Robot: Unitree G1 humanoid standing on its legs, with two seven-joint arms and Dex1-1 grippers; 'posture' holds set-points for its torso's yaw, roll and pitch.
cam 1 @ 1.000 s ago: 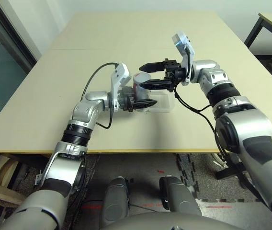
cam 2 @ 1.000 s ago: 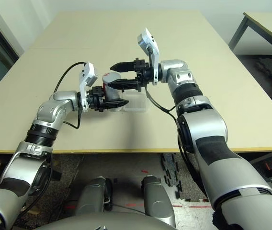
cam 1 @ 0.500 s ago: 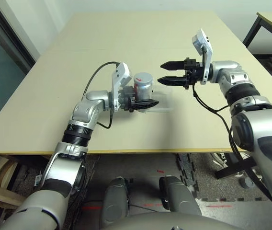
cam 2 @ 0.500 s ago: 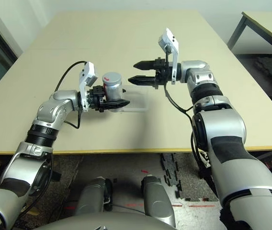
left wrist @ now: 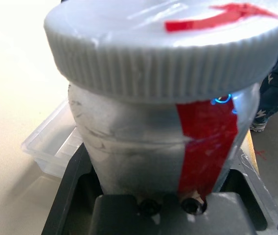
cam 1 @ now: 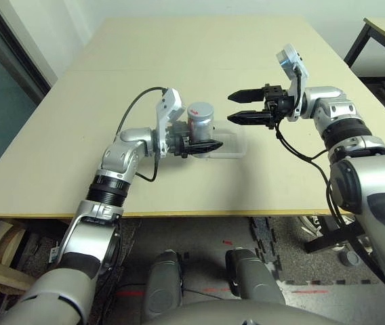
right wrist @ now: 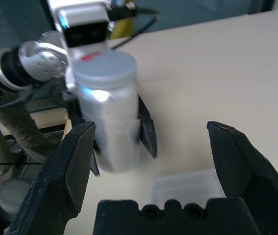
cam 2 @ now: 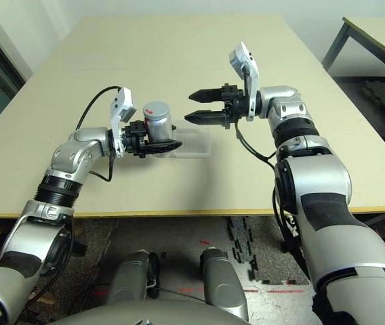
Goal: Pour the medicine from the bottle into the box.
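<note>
The left jaws grip the capped bottle (cam 1: 200, 128) near the box (cam 1: 236, 145); the right jaws (cam 1: 230, 107) are spread. Twisting the cap (left wrist: 168, 58) could spin the bottle between the left jaws.

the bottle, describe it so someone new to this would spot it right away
Above the big pale table, near its front edge, the left gripper is shut on the upright bottle. It is a silvery cylinder with a red stripe and a ribbed grey cap marked in red, unlike the low, clear box beside it.
</note>
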